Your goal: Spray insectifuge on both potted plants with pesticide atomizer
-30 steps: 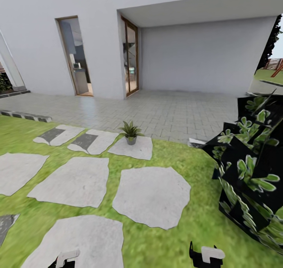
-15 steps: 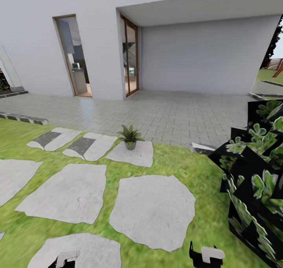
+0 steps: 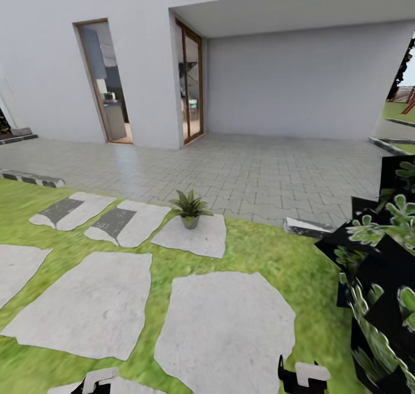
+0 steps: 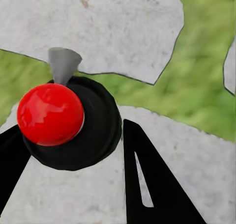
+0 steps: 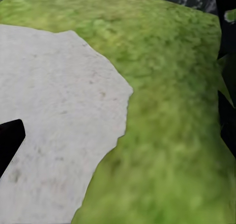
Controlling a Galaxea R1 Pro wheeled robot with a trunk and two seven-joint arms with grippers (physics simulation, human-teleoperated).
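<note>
My left gripper [image 4: 70,135] is shut on the pesticide atomizer [image 4: 54,113], seen from above as a red round knob on a black round body with a grey cone nozzle. That gripper also shows at the lower edge of the head view [image 3: 95,381]. One potted plant [image 3: 189,207], a small green rosette in a grey pot, stands on a far stepping stone [image 3: 193,238] at the lawn's edge, well ahead of both grippers. My right gripper [image 3: 302,376] is open and empty over grass, with one black fingertip [image 5: 9,140] showing. I cannot make out any insectifuge on the leaves from here.
A big dark-leaved bush [image 3: 380,278] crowds the right side. Grey stepping stones [image 3: 227,330] lie in the lawn ahead. Beyond them are a paved patio [image 3: 242,163], the white house wall and glass doors [image 3: 191,82]. A stone kerb [image 3: 305,228] edges the grass.
The camera has moved straight forward: stones slide down and left, the bush shifts right. Both grippers keep their places in the view, the left still holding the atomizer.
</note>
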